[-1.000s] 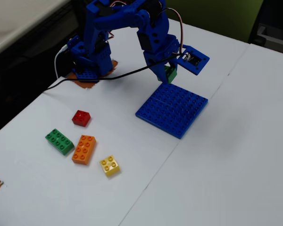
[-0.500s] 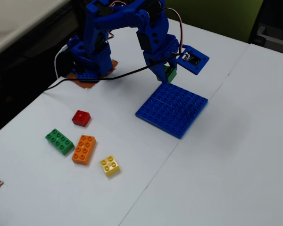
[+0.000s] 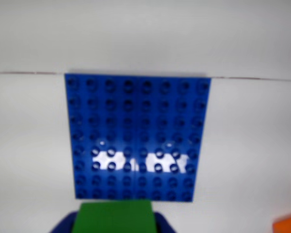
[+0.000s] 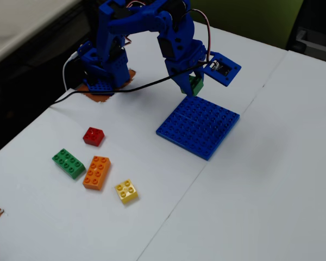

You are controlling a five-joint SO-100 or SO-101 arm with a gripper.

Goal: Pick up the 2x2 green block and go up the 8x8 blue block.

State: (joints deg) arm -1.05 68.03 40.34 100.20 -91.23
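Note:
The 8x8 blue block (image 3: pixel 136 136) lies flat on the white table, filling the middle of the wrist view; it also shows in the fixed view (image 4: pixel 198 126). My gripper (image 4: pixel 192 87) is shut on the 2x2 green block (image 4: pixel 195 84) and holds it just above the plate's far edge in the fixed view. In the wrist view the green block (image 3: pixel 114 217) sits at the bottom edge between the blue fingers (image 3: pixel 63 225), short of the plate's near edge. Its studs are hidden.
In the fixed view a red brick (image 4: pixel 93 136), a longer green brick (image 4: pixel 68 163), an orange brick (image 4: pixel 96 172) and a yellow brick (image 4: pixel 126 191) lie at the left. The arm base (image 4: pixel 103 76) stands at the back. An orange corner (image 3: pixel 288 224) shows in the wrist view.

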